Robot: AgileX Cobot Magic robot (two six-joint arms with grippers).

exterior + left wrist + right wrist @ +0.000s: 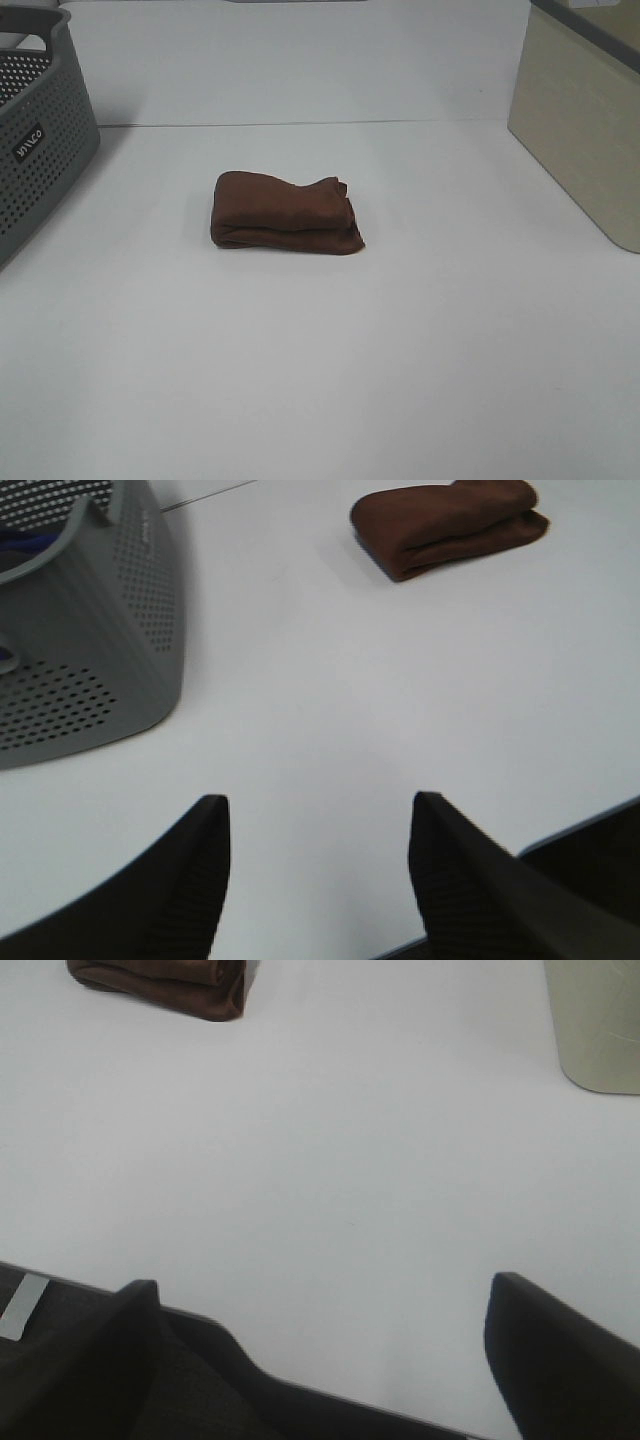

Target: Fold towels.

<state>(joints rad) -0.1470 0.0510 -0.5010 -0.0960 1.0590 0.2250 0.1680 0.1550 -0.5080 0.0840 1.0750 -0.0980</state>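
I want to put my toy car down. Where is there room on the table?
There is lots of bare table in front of the brown towel, and more between the towel and the beige bin. The left edge is tighter, because the grey basket sits there.

left pincer point(318, 865) open, right pincer point(322, 1345) open

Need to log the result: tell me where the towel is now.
The towel lies folded near the middle of the white table in the exterior high view, between the grey basket on the left and the beige bin on the right, touching neither.
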